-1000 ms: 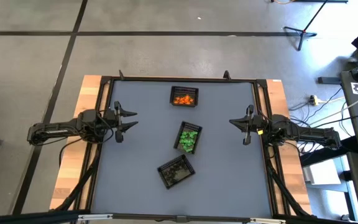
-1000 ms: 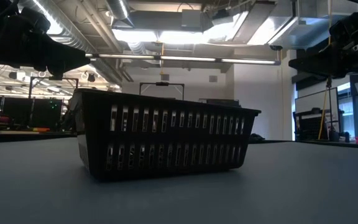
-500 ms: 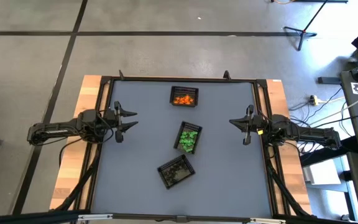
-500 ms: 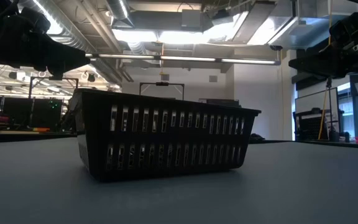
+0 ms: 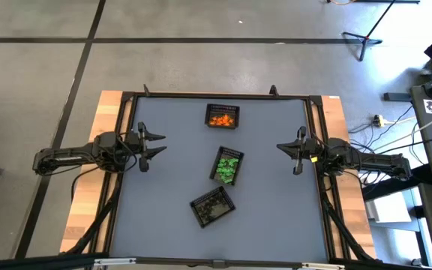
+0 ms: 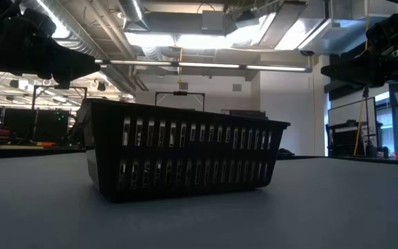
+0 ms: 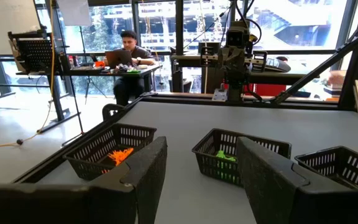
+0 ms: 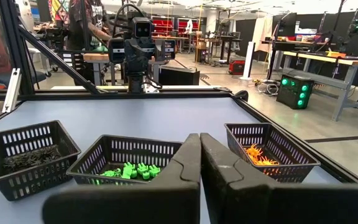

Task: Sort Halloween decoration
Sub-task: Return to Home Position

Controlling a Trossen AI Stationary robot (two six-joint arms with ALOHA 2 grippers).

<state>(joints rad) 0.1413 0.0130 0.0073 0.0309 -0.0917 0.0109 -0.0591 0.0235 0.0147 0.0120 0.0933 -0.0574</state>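
Since no Halloween trinkets (image 5: 229,163) lie loose outside the mesh baskets (image 5: 208,117), sorting looks done | step: homing | left gripper (image 5: 152,148) wide, empty | right gripper (image 5: 287,154) pinched closed | next: park, no grasp needed

Left hand (image 5: 150,145) and right hand (image 5: 295,154) are black, two-fingered.

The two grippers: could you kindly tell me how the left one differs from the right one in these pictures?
The left gripper has its jaws apart; the right gripper has them shut together. The left gripper is at the left edge of the table, the right gripper at its right edge, so they point toward each other. Both are empty and aim at the baskets between them.
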